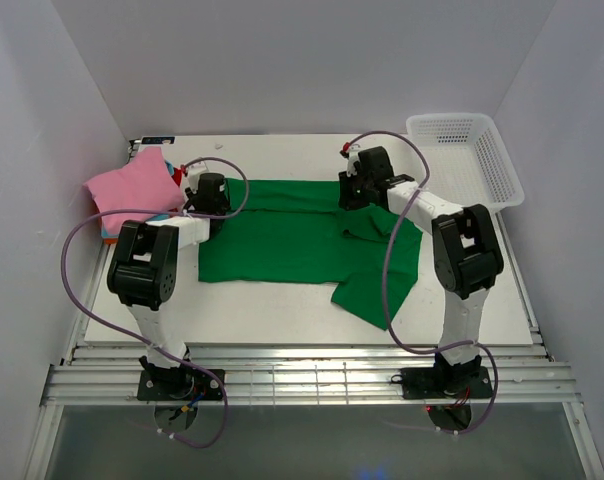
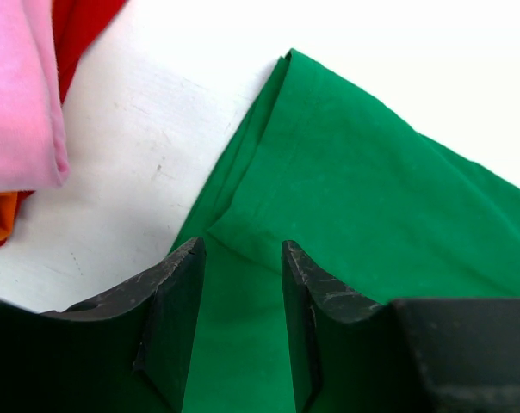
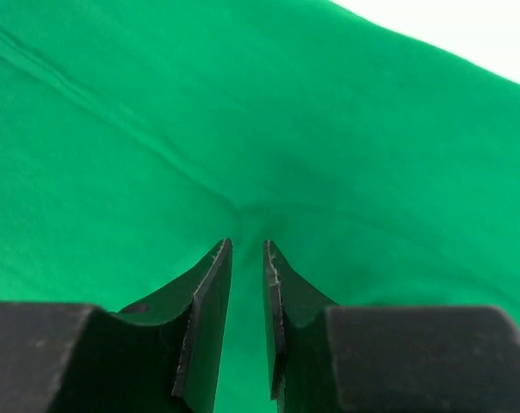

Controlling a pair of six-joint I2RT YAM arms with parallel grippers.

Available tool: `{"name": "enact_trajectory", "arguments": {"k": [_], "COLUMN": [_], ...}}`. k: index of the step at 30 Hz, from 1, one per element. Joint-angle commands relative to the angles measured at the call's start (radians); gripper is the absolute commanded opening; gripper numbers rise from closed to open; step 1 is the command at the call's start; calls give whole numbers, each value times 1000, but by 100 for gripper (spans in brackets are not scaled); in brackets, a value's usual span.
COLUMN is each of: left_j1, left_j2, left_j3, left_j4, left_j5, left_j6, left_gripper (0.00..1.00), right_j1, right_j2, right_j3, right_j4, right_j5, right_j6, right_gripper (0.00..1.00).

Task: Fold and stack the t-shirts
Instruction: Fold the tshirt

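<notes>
A bright green t-shirt point(image 1: 292, 245) lies spread across the middle of the table, with one part trailing toward the near right. My left gripper point(image 1: 210, 200) sits at its far-left edge. In the left wrist view the left gripper point(image 2: 243, 245) stands open, and a folded layer of green t-shirt point(image 2: 355, 172) lies flat under the gap. My right gripper point(image 1: 360, 190) is at the shirt's far-right part. In the right wrist view the right gripper point(image 3: 247, 245) has its jaws nearly together on green t-shirt point(image 3: 243, 112) that puckers toward the tips. A pink t-shirt point(image 1: 132, 190) tops a folded stack at the far left.
Under the pink t-shirt point(image 2: 19, 95) show red point(image 2: 83, 26) and orange point(image 2: 0, 215) cloth edges. A white mesh basket point(image 1: 467, 150) stands at the far right corner. White walls close in the table on three sides.
</notes>
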Motion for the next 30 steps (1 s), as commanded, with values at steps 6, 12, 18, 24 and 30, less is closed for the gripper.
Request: {"name": "enact_trajectory", "arguments": {"k": [6, 12, 18, 24, 30], "left_j1": [28, 37, 43, 44, 43], "left_j2": [15, 40, 43, 43, 16], "left_j3": [1, 11, 15, 14, -10], "left_j4": [60, 67, 66, 66, 67], "left_j5": [16, 47, 56, 51, 28], "left_j6": [11, 3, 0, 0, -9], "left_gripper": [51, 50, 50, 46, 40], "right_j1": [33, 34, 34, 36, 36], "right_j2": [45, 36, 31, 20, 17], "right_j3": [126, 98, 74, 43, 20], "right_j4": [-12, -8, 3, 11, 20], "right_j5": [-24, -16, -13, -5, -4], "right_j6": [-3, -12, -15, -19, -20], "right_gripper": [27, 27, 27, 26, 26]}}
